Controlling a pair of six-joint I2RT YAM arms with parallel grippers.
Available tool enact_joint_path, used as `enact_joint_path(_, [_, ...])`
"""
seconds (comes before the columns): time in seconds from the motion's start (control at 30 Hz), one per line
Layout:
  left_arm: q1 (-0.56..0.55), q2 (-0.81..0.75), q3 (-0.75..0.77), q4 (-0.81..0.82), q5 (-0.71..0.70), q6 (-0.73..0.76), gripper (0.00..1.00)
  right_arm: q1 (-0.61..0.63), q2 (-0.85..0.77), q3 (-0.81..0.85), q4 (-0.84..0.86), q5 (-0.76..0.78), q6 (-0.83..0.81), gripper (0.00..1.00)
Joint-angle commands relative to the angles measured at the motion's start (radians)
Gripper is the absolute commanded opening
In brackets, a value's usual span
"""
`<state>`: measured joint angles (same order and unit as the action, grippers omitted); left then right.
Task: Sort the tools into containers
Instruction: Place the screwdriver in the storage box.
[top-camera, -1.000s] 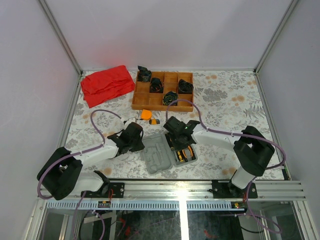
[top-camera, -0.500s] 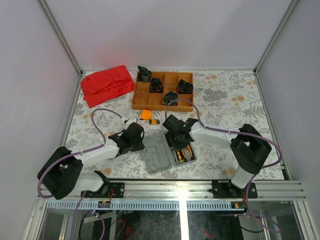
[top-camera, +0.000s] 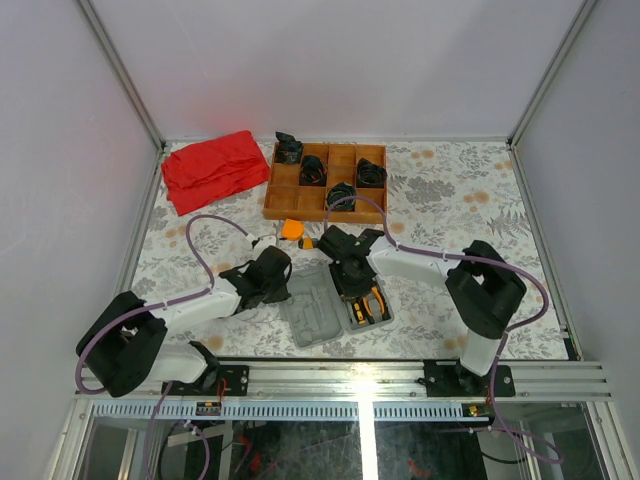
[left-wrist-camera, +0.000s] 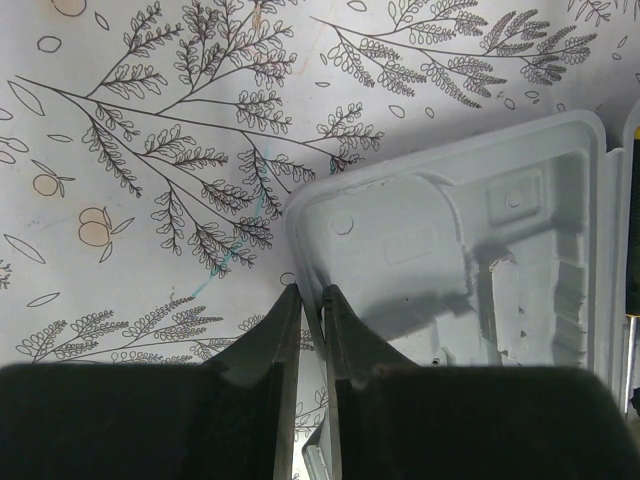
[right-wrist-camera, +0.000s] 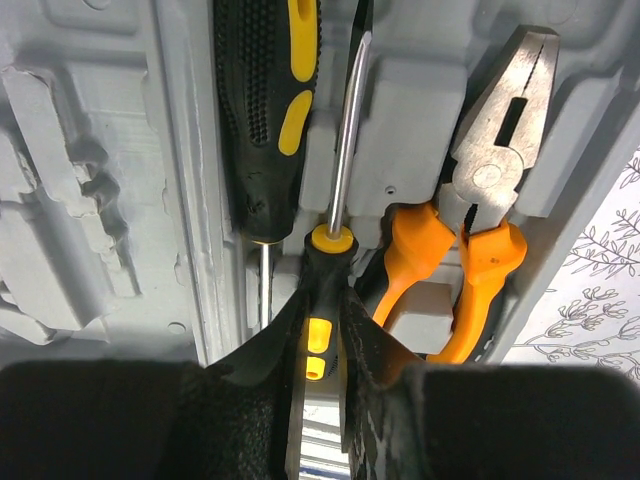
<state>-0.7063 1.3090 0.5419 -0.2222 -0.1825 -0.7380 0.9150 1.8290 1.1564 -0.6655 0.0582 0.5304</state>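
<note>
The grey tool case (top-camera: 312, 318) lies open near the table's front. My left gripper (left-wrist-camera: 310, 290) is shut on the thin rim of its empty left half (left-wrist-camera: 450, 250), seen at the case's left edge (top-camera: 275, 283) from above. My right gripper (right-wrist-camera: 322, 300) is shut on the handle of a black-and-yellow screwdriver (right-wrist-camera: 348, 130), held low over the case's right half (top-camera: 368, 300). A second screwdriver (right-wrist-camera: 265, 100) and orange-handled pliers (right-wrist-camera: 480, 210) lie in recesses there. An orange tape measure (top-camera: 292, 229) and a small yellow-grey piece (top-camera: 309, 243) sit on the table behind the case.
A brown wooden compartment tray (top-camera: 300, 205) with black coiled bundles stands at the back. A red cloth (top-camera: 213, 168) lies at the back left. The floral table cover (top-camera: 450, 210) stretches to the right, with walls around three sides.
My right arm has swung a little to the left, turning its gripper in place over the case's right half. The left gripper has kept its hold on the case rim.
</note>
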Motion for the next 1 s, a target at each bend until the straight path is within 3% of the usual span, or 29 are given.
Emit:
enact_joint_path(0.0, [-0.041,0.020,0.012,0.101,0.118,-0.006,0.00,0.068,0.359,-0.166,0.206,-0.198,0.033,0.00])
enact_joint_path(0.47, [-0.042,0.011,0.008,0.109,0.122,-0.004,0.00,0.070,0.444,-0.064,0.116,-0.241,-0.049,0.01])
enact_joint_path(0.8, [-0.041,-0.003,0.006,0.066,0.073,-0.007,0.00,0.069,0.057,-0.205,0.285,-0.061,0.021,0.28])
enact_joint_path(0.97, [-0.040,0.003,0.010,0.057,0.066,-0.012,0.00,0.068,-0.071,-0.204,0.322,0.021,0.022,0.33])
